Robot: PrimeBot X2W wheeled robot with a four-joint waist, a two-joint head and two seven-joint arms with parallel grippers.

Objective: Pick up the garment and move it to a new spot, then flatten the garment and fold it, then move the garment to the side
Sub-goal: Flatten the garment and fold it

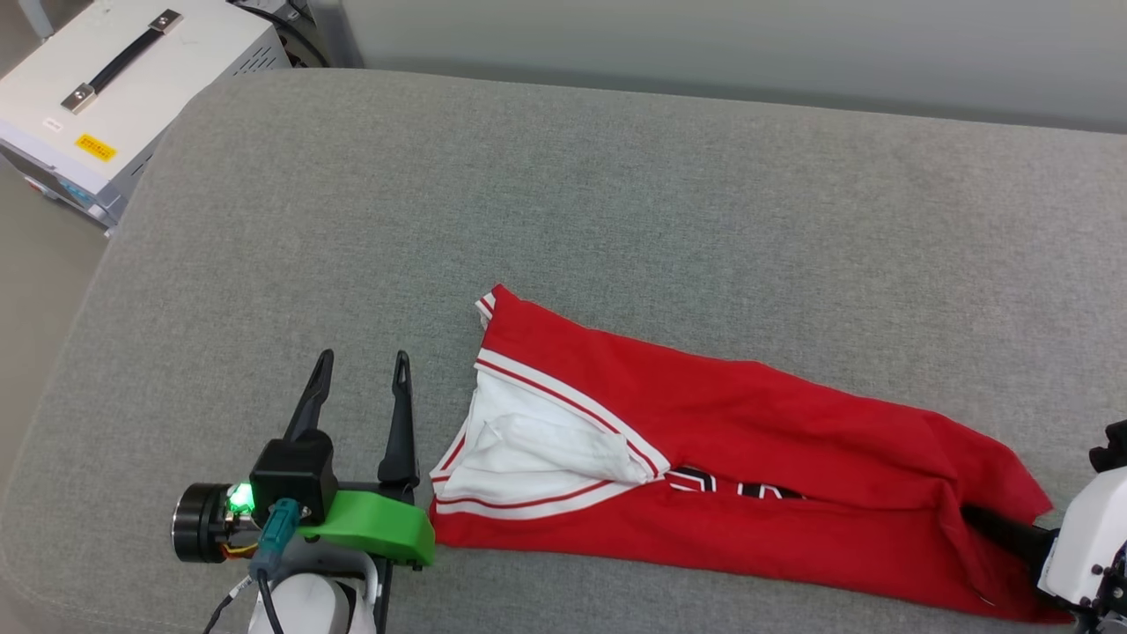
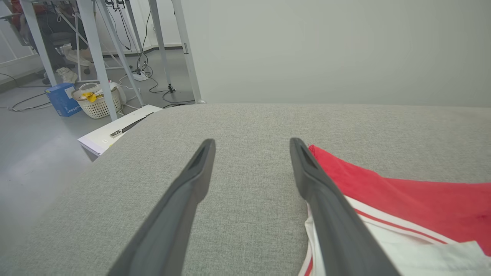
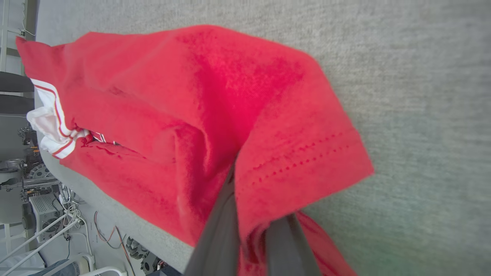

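Observation:
The garment, red with a white sleeve and striped trim, lies folded into a long band on the grey cushion. Black lettering peeks out at its middle. My left gripper stands open just left of the sleeve end, apart from the cloth; in the left wrist view its gripper is spread over bare cushion with the garment beside its right finger. My right gripper reaches into the hem at the far right. In the right wrist view that gripper is shut on the garment, with the hem draped over the fingers.
A white equipment case with a black handle stands off the cushion's far left corner. The cushion's rounded left edge is close to my left arm. On the floor beyond are table legs, a basket and a blue box.

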